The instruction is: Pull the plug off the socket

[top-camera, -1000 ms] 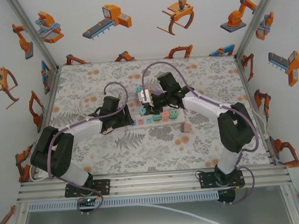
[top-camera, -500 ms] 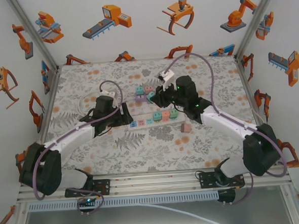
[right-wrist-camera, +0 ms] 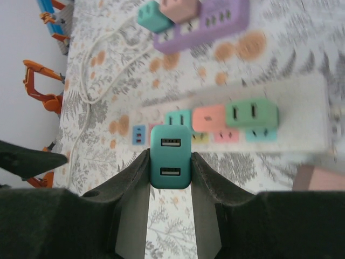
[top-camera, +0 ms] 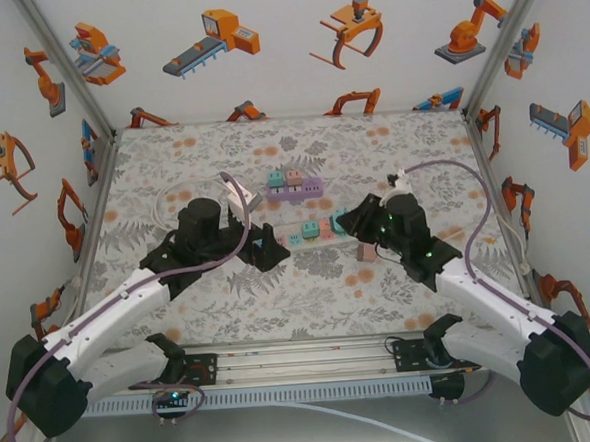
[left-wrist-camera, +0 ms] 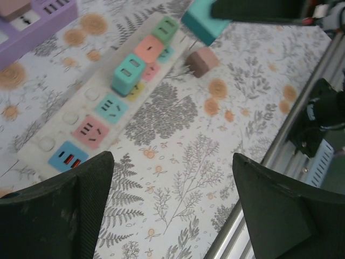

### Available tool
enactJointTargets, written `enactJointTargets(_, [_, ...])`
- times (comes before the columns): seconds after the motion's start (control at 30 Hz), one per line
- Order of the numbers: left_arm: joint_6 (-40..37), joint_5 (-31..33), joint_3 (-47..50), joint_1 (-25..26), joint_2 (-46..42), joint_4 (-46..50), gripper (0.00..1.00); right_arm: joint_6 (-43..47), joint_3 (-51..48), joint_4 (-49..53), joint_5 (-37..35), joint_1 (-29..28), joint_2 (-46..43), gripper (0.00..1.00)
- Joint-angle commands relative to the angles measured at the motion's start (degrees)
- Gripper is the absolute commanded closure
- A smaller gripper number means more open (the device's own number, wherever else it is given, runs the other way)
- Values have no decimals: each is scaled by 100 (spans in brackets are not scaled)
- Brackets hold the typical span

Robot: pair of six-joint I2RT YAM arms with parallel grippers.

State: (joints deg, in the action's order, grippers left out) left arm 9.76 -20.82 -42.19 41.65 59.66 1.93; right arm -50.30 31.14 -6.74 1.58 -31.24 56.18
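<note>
Walls [top-camera: 286, 81]: white, with orange robot pictures, on three sides.
Desk [top-camera: 171, 158]: gray leaves and orange flowers all over, with a metal rail at the near edge.
Arms: a second ago both reached in over the white strip [left-wrist-camera: 108, 108]. Now both are still up near the strip.
White strip: lies slanted in the middle of the desk and has stayed put. A teal, a salmon and a green plug sit in it.
Purple strip [top-camera: 293, 189]: behind the white one, with two plugs in it.
Left hand [top-camera: 269, 251]: it was pressed on the white strip's end. Now it is off it, just beside that end, with its fingers [left-wrist-camera: 70, 210] spread wide and nothing between them.
Right hand [top-camera: 349, 221]: pinching the teal plug [right-wrist-camera: 170, 156] by its sides. The plug is out of the white strip and held above the desk near the strip's right end.
Pink block [top-camera: 367, 252]: on the desk by that same end.
Hard to see: the plug's pins face away from the wrist camera.
</note>
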Motion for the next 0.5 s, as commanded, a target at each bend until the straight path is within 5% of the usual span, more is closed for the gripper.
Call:
enactJointTargets(0.0, [-560, -571, 47, 143, -39, -156, 12, -925, -464, -234, -129, -41, -259, 96])
enactJointTargets(0.17, [-829, -739, -160, 390, 237, -186, 0, -1463, -1154, -544, -557, -365, -292, 96])
enactJointTargets(0.47, [-1181, -552, -540, 597, 678, 130, 3, -1869, -1690, -1686, -906, -514, 491, 94])
